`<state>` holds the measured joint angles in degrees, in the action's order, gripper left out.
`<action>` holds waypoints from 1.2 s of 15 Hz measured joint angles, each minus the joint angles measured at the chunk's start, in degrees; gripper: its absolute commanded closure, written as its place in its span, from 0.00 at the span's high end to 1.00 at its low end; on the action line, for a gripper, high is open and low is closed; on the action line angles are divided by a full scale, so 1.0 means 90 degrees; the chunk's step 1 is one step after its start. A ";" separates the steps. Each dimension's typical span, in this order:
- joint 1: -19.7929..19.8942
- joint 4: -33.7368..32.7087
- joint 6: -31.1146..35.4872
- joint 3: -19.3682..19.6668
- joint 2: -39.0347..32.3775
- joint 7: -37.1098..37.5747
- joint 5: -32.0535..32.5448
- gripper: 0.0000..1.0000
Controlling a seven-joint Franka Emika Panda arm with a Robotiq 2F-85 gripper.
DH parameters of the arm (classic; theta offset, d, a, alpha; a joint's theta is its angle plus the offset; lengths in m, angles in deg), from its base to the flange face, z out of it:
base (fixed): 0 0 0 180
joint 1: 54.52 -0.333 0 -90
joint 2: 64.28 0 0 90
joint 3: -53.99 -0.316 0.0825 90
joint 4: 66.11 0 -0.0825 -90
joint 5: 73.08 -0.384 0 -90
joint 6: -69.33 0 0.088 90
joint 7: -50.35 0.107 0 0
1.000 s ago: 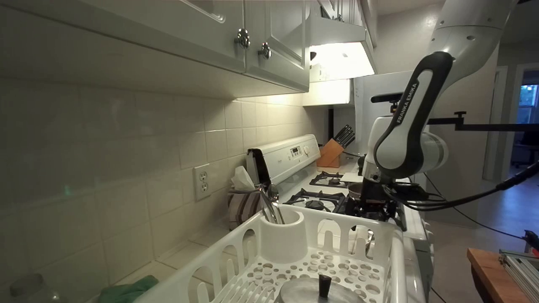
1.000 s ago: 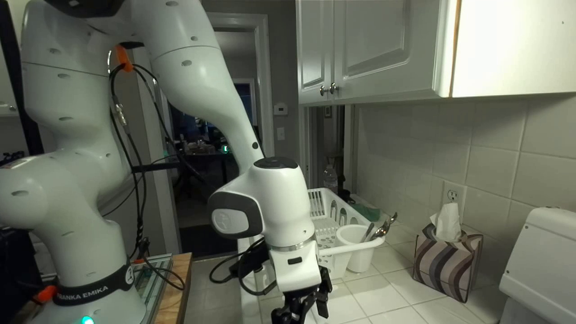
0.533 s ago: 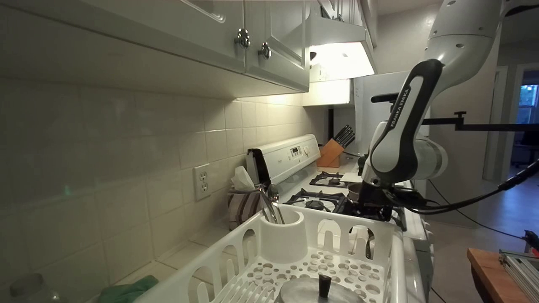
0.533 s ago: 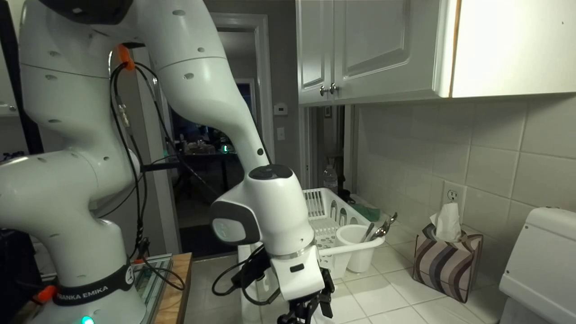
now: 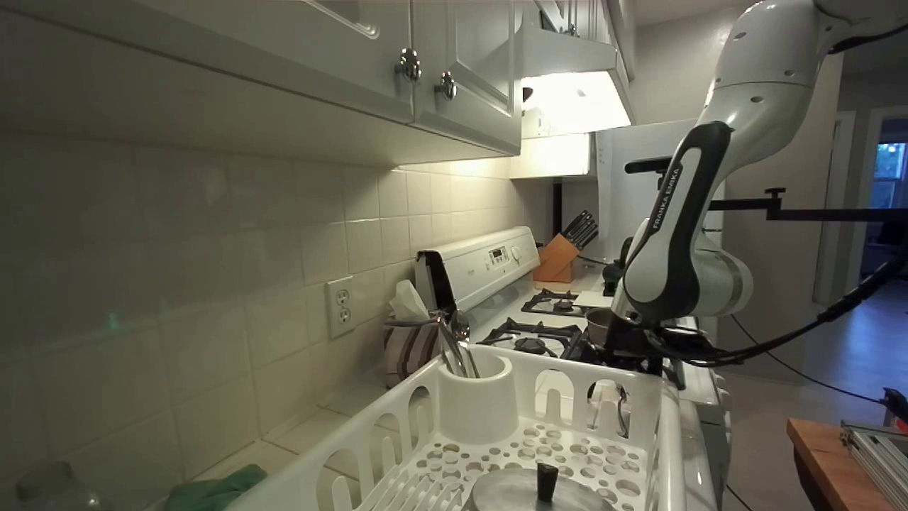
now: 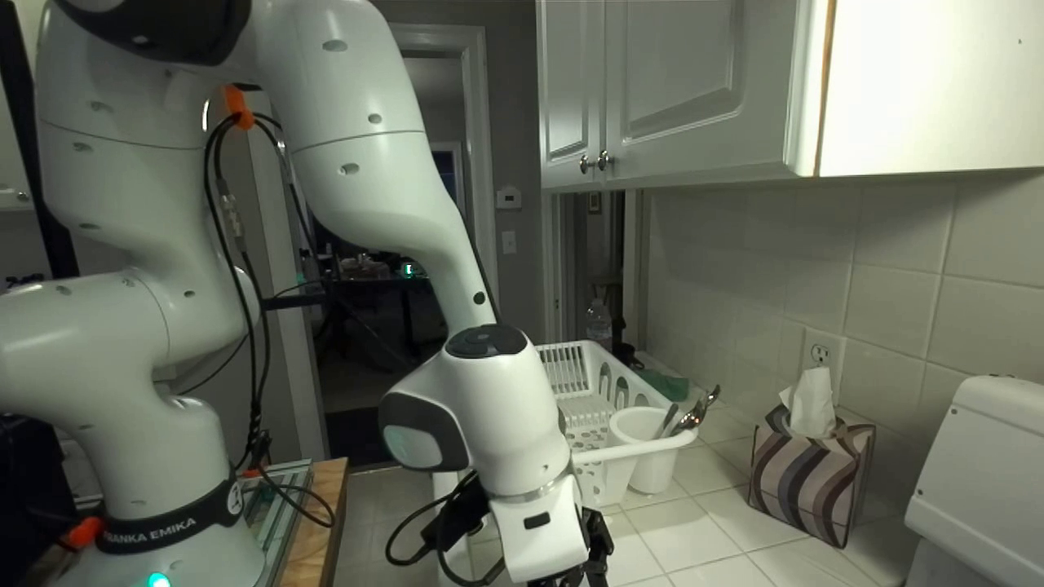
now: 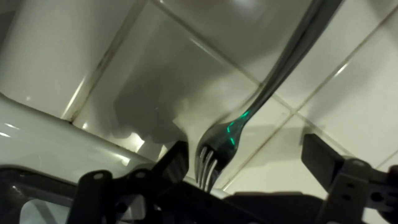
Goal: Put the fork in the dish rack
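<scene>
The metal fork [image 7: 220, 137] lies on the white tiled counter in the wrist view, tines toward the bottom and handle running to the upper right. My gripper [image 7: 247, 154] is open above it. The fork's head lies between the fingers, closer to the left finger, with a gap showing beside it. In an exterior view the gripper [image 6: 583, 558] is low, partly cut off by the bottom edge. The white dish rack [image 5: 567, 369] stands on the counter beside the gripper; it also shows behind the arm [image 6: 603, 481]. Its round utensil cup [image 5: 477, 408] holds several utensils.
A metal pot lid [image 5: 528, 490] with a black knob lies in the rack. A striped tissue box [image 6: 811, 481] stands by the tiled wall. The stove [image 5: 532, 326] is beyond the rack. Wall cabinets [image 6: 677, 90] hang above the counter.
The arm has come down, and the wrist has moved lower in both exterior views. The gripper has sunk partly below the picture edge in an exterior view. The rack has not moved.
</scene>
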<state>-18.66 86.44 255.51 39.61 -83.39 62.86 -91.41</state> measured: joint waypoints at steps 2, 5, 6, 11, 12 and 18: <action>0.0001 -0.0029 0.0004 0.0039 -0.0028 -0.0027 0.0001 0.69; 0.0002 -0.0077 0.0004 0.0051 -0.0023 -0.0063 0.0002 0.47; -0.0001 -0.0098 0.0004 0.0042 -0.0016 -0.0068 0.0002 0.41; 0.0059 -0.0190 -0.0030 -0.0141 0.0014 -0.0135 0.0007 0.06; 0.0073 -0.0204 -0.0030 -0.0171 0.0021 -0.0156 0.0008 0.01; 0.0049 -0.0216 -0.0037 -0.0145 0.0276 -0.0328 0.0011 0.01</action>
<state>-18.21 84.49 255.18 38.30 -80.90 59.91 -91.31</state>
